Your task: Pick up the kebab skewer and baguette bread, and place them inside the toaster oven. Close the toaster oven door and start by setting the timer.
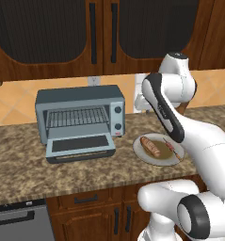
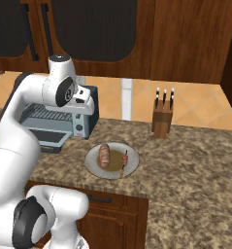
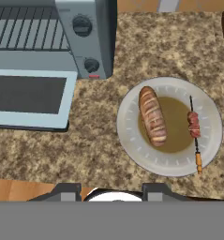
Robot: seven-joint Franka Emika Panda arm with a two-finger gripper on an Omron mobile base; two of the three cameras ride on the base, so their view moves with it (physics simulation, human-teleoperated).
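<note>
Baguette bread (image 3: pixel 153 116) lies on plate (image 3: pixel 132 145), left half, w/ kebab skewer (image 3: pixel 194 132) on right half, the two apart, roughly parallel. Plate sits on granite counter (image 3: pixel 99 154) just right of toaster oven (image 1: pixel 78 100). Toaster oven door (image 3: pixel 31 96) is folded down flat on counter, wire rack (image 1: pixel 76 116) showing inside; two knobs on oven's right face. Gripper (image 3: pixel 111 190) hovers above counter near plate's edge, holding nothing; finger tips barely peek in at hand view bottom, so can't tell if jaws are parted or closed. Knife block (image 2: pixel 162 116) stands further right by wall.
</note>
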